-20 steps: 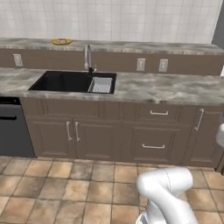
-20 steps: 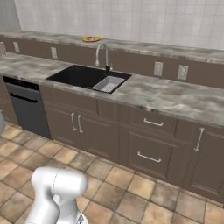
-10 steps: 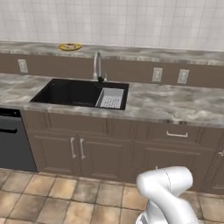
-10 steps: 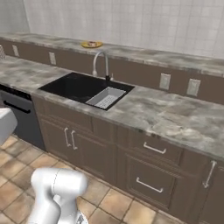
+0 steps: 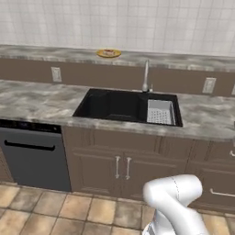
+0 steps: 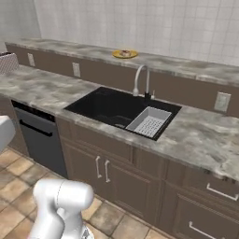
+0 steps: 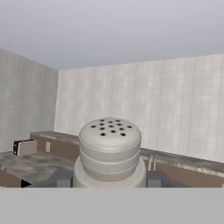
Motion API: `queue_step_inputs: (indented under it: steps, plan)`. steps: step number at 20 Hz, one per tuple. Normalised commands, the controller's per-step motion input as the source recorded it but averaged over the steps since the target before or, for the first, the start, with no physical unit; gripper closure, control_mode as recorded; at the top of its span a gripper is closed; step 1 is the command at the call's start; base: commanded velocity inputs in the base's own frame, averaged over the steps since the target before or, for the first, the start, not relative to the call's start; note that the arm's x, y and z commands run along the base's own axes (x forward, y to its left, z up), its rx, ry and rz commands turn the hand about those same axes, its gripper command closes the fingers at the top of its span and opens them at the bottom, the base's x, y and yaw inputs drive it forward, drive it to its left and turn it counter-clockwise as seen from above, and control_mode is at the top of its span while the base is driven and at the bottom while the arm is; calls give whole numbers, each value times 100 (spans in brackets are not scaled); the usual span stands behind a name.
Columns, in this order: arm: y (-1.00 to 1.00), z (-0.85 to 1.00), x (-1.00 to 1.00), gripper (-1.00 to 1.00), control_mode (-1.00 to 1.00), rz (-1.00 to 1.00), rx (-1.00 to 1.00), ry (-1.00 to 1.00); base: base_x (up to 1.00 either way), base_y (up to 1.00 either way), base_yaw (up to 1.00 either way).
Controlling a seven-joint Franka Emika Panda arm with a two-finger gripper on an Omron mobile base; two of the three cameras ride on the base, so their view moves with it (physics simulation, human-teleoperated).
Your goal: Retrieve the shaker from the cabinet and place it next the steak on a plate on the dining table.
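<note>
In the hand view the shaker (image 7: 109, 151), a pale grey cylinder with a perforated cap, stands upright and close between the jaws of my gripper (image 7: 109, 180). The gripper is shut on it, and a dark finger (image 7: 64, 180) shows at each side of its base. The yellow plate (image 5: 109, 53) (image 6: 124, 54) lies on the raised marbled dining table (image 5: 183, 60) (image 6: 186, 66) behind the sink. On the plate sits the small red steak (image 5: 109, 52) (image 6: 125, 52). The cabinet is in view below the sink.
A black sink (image 5: 114, 104) (image 6: 109, 105) with a grey basket (image 5: 160, 111) (image 6: 148, 121) and a faucet (image 5: 146, 75) (image 6: 140, 79) lies between me and the plate. Left of the sink is a dishwasher (image 5: 34, 156) (image 6: 39, 142). A toaster (image 6: 7, 63) stands far left.
The base has driven, so the whole scene shifted: the sink and plate slid rightward in both base views and look nearer. The shaker stays gripped.
</note>
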Motion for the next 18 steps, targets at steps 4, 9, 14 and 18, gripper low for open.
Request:
queue_step_inputs:
  steps: [4,9,14,18]
  plan:
    - [0,0,0,100,100,0,0,0,19,100,0]
    - [0,0,0,100,100,0,0,0,17,100,-2]
    - [0,0,0,100,100,0,0,0,100,100,-34]
    - [0,0,0,100,100,0,0,0,31,100,-1]
